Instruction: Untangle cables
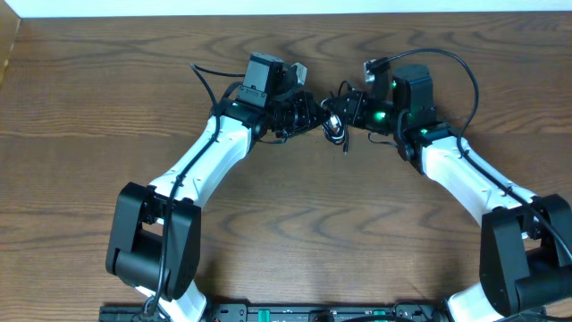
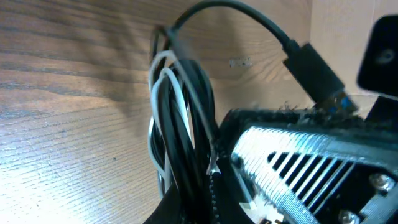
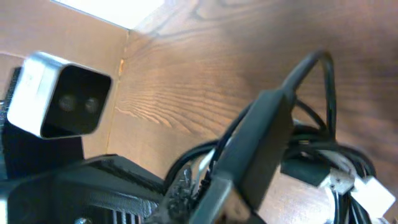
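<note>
Cables (image 1: pixel 334 127) sit in one tight bundle btwn the two sets of fingertips, touching both, over the table (image 1: pixel 286 233); can't tell if they rest on it. Left gripper (image 1: pixel 315 117) is fully closed, and in its wrist view the bundle runs straight down into its fingers, so by my read it's clamped on the cables. Right gripper (image 1: pixel 350 111) is closed too, tip in among the strands. Whether it actually pinches one, can't tell.

Risks, as I judge them:
- Black cord (image 2: pixel 198 93) & white cord (image 2: pixel 152 143) lie side by side in parallel loops just ahead of the left fingers. If the left clamp has both, pulling apart drags the whole bundle & tightens it instead of freeing a strand.
- If the right gripper has nothing, it slides off when the arms part, so no separation.
- Right arm's own thick wire (image 2: pixel 311 62) w/ plug arcs back to the arm, clear of the bundle. A thin loop could hook on the small white plug ends (image 3: pixel 373 194) beside the right fingers.
- Tips nearly touch, & the left arm's wrist camera (image 3: pixel 62 93) is close to the right fingers, so a small inward move could mean a collision.

Pose: both arms reach fwd from the near edge, elbows out, forearms angled inward so the wrists face each other. Grippers point tip-to-tip, w/ the bundle right where they meet.
</note>
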